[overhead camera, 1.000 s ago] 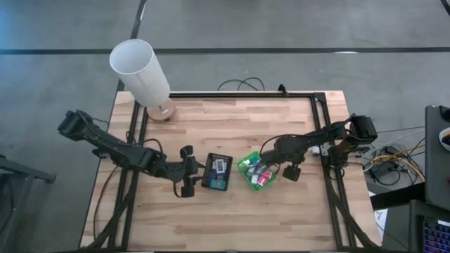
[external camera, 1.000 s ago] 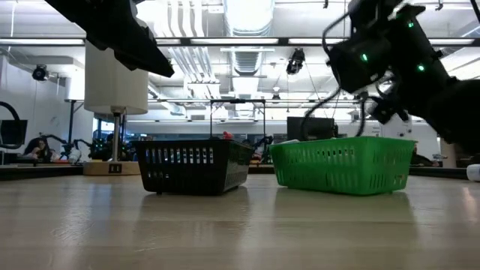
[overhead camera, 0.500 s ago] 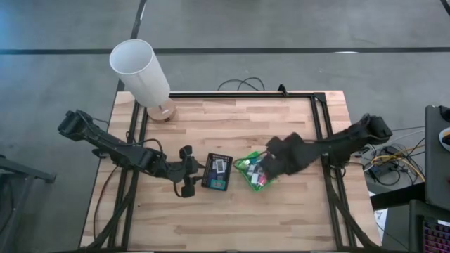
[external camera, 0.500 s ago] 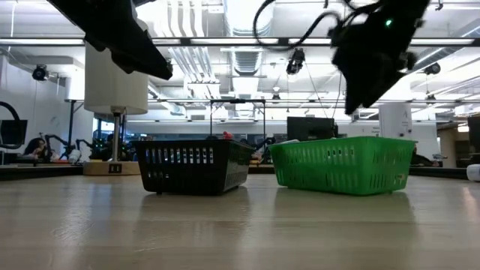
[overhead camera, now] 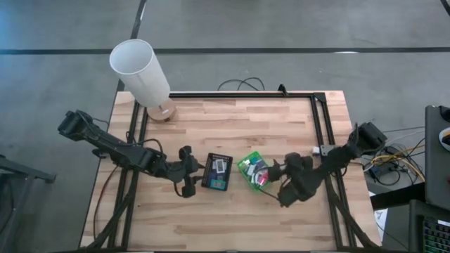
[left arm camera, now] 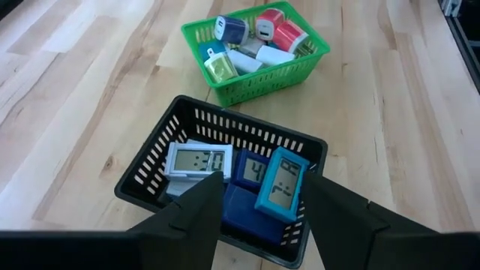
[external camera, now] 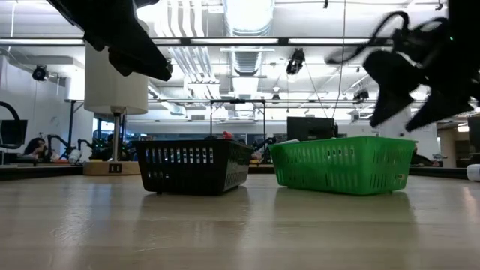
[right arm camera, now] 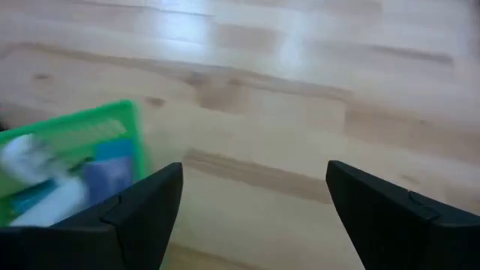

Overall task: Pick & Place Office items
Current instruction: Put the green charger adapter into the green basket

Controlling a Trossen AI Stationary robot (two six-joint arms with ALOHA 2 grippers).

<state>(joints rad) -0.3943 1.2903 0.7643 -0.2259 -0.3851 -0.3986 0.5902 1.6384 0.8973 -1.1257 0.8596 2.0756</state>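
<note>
Two baskets sit side by side near the middle of the wooden tabletop: a black basket and a green basket. The left gripper hovers just beside the black basket, on the side away from the green one, its fingers spread partway and holding nothing. Straight ahead of those fingers the black basket holds small digital clocks: a white clock lying flat, a teal clock propped on edge against dark-blue clocks. Beyond it the green basket holds the small chargers, white, red, blue and yellow-green blocks packed together.

The right gripper hangs above the tabletop just beside the green basket, on the side away from the black one, with its fingers set wide and empty. Only bare wood lies between them; the corner of the green basket with a few blurred chargers shows off to one side of one finger.

Well behind the left arm, at the tabletop's far corner, a tall white lampshade cylinder stands on a round wooden base. In the low view both grippers hang above the baskets' rims.
</note>
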